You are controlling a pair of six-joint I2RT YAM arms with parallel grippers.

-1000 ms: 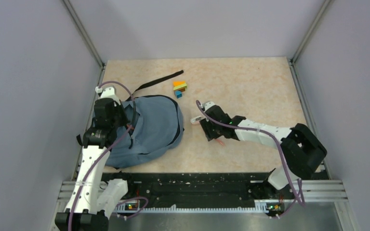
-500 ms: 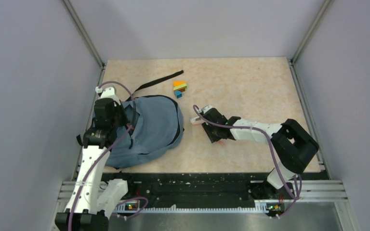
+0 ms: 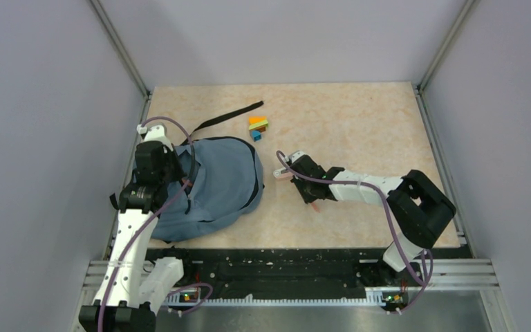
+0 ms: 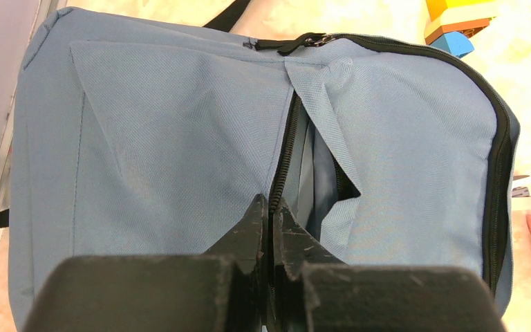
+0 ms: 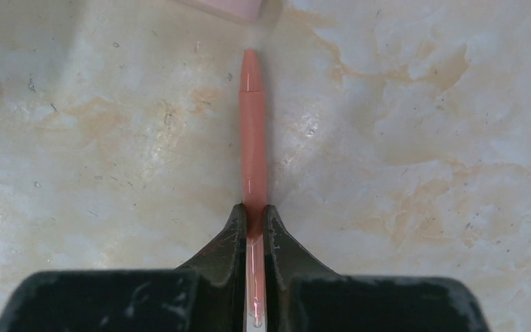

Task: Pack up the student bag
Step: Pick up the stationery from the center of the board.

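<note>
The student bag [image 3: 214,183] is a slate-blue backpack lying flat at the left of the table. Its black zipper is partly undone in the left wrist view, where the bag [image 4: 166,131] fills the frame. My left gripper [image 3: 180,178] [image 4: 271,207] is shut on the zipper edge of the bag's opening. A slim red pen [image 5: 252,138] lies on the table with its tip pointing away. My right gripper [image 5: 254,211] [image 3: 309,194] is shut on the pen's near part. The pen's tail [image 3: 315,205] sticks out beside the right wrist.
A pink eraser [image 3: 281,174] [image 5: 225,7] lies just beyond the pen's tip, right of the bag. A stack of orange, green and blue blocks [image 3: 257,126] [image 4: 460,21] sits behind the bag. A black strap [image 3: 228,116] trails toward the back.
My right gripper has lowered slightly leftward over the pen and shut on it. The left gripper and the bag have not moved.
</note>
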